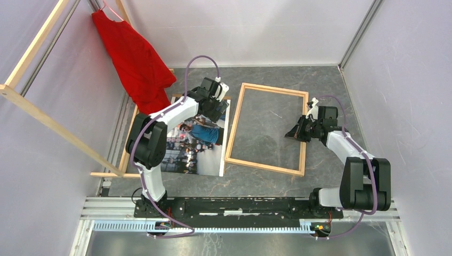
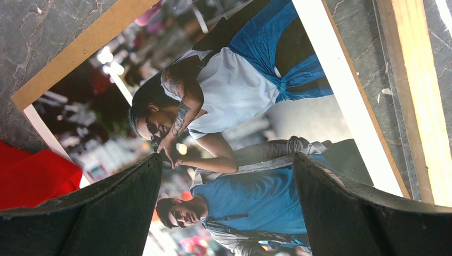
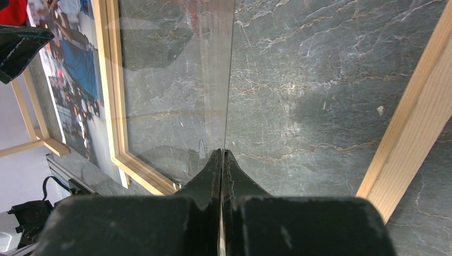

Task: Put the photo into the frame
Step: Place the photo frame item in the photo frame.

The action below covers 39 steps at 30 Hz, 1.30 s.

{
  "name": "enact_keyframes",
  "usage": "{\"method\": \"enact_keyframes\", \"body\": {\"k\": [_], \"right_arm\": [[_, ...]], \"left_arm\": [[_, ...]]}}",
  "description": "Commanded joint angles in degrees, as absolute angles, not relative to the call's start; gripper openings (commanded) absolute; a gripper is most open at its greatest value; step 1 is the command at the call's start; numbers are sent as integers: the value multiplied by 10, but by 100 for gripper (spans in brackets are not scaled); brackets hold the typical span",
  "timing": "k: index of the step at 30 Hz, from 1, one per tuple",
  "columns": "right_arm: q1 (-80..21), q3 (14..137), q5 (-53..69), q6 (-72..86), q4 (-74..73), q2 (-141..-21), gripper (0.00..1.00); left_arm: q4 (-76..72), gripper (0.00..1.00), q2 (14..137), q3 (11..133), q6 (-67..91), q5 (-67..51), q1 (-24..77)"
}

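Status: the task is judged to be at an early stage. The photo [image 1: 186, 154] is found lying face up on the brown backing board [image 2: 80, 50], just beside the left rail of the frame [image 1: 235, 128] and wholly outside it. The frame is laid flat on the table [image 1: 330, 85], and nothing but grey tabletop is seen through its opening. The lifting of the photo, its transfer across the rail and its seating in the frame are all left to be done.

Left gripper [image 1: 214, 109]: it is held over the upper part of the photo with the jaws spread wide. Nothing is gripped.

Right gripper [image 1: 294, 132]: it is positioned inside the frame near the right rail. The fingers are pressed together on what appears to be the edge of a thin clear sheet [image 3: 176, 106].

Differences between views: the clear sheet is not made out from above. It is betrayed only in the right wrist view, by reflections and a fine line running up from the fingertips. The left wrist view most closely shows the photo's white border and the board's edge beneath it. The overall layout, including the red cloth [image 1: 136, 58] hung behind, is given only by the top view.
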State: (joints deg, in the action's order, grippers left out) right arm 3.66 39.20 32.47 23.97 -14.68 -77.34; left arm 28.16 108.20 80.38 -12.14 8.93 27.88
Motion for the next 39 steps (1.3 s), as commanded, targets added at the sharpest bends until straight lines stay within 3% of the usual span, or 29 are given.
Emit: {"method": "enact_keyframes", "body": {"k": [1, 39], "right_arm": [[45, 408, 321, 232, -127, -759, 0], [68, 396, 360, 254, -78, -750, 0]], "left_arm": [[266, 98, 1087, 804, -155, 96, 282], [262, 98, 1098, 802, -157, 92, 305]]}}
